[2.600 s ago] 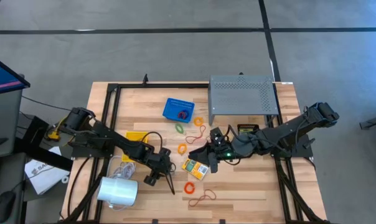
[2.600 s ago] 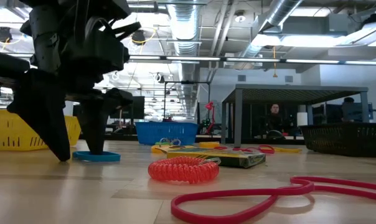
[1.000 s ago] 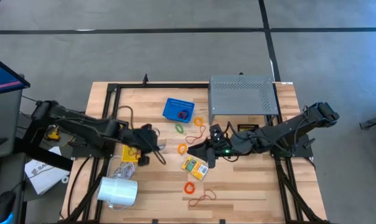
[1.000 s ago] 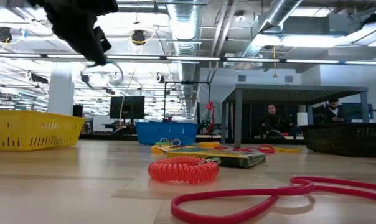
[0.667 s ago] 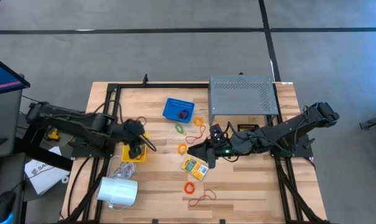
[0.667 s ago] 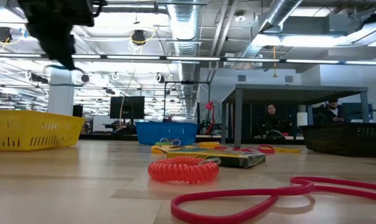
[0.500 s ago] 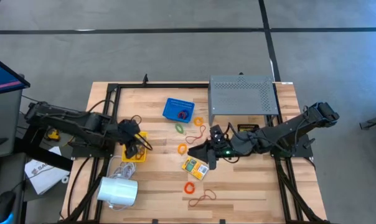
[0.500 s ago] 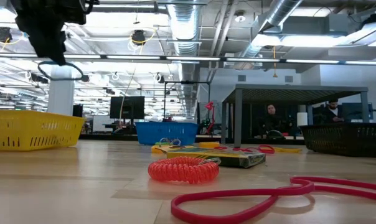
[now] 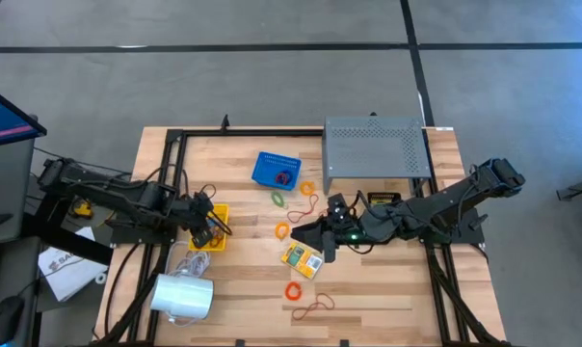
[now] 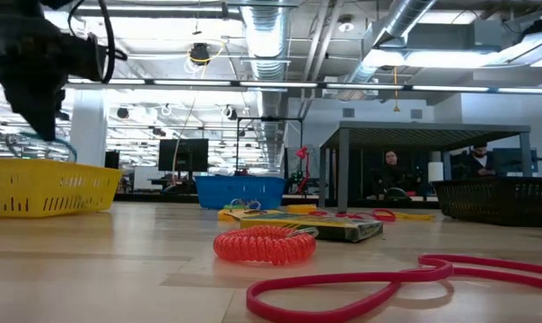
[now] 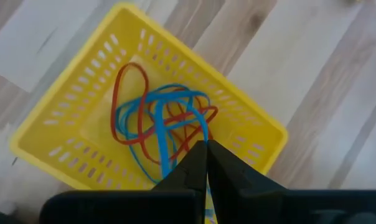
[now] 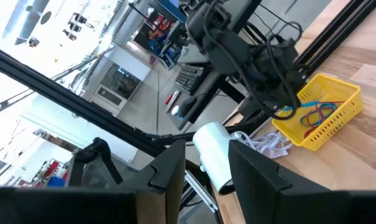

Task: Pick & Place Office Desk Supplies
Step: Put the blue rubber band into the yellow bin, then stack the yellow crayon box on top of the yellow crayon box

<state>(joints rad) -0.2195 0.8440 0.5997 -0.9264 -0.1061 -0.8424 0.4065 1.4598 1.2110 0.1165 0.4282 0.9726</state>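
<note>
1. A dark robot gripper [image 10: 39, 135] hangs at the upper left of the frame, above a yellow perforated plastic basket [image 10: 51, 187].
2. A coiled red-orange band [image 10: 264, 243] lies centre.
3. A looped red rubber band [image 10: 406, 280] sprawls lower right.
4. A blue plastic basket [image 10: 240, 190] stands behind.

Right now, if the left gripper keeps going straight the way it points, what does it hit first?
The left gripper is shut on a blue rubber band and points down into the yellow basket. It would most likely meet the red and blue bands piled inside first, then the basket floor. Depth is hard to judge.

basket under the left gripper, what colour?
Yellow basket, perforated walls; the left wrist view shows it best.
</note>
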